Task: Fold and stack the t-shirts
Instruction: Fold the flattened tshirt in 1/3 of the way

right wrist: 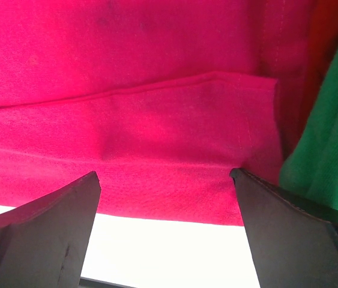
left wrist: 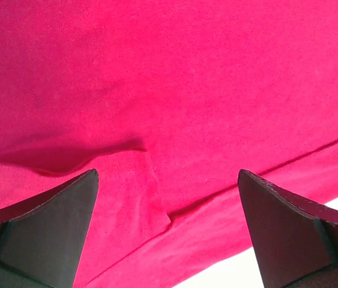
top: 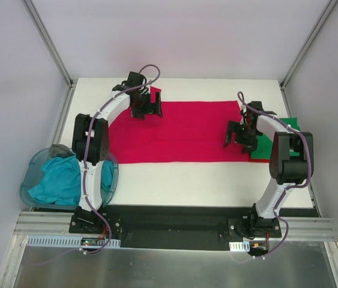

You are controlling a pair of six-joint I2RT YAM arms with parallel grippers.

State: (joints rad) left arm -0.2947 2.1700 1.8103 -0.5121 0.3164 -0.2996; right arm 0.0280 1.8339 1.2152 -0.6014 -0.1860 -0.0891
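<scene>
A crimson red t-shirt (top: 181,132) lies spread flat across the middle of the white table. My left gripper (top: 146,111) is open and empty over its far left edge; the left wrist view shows the red cloth (left wrist: 175,102) with a folded seam between the spread fingers (left wrist: 48,234). My right gripper (top: 238,139) is open and empty over the shirt's right end; the right wrist view shows the red hem (right wrist: 156,168). A folded green t-shirt (top: 277,141) lies beside the right end and also shows in the right wrist view (right wrist: 331,150). A teal t-shirt (top: 57,180) lies crumpled in the tub.
A translucent blue plastic tub (top: 32,165) sits at the table's left near corner, with a grey cloth (top: 60,150) at its far rim. Metal frame posts stand at the far corners. The black base rail (top: 175,225) runs along the near edge.
</scene>
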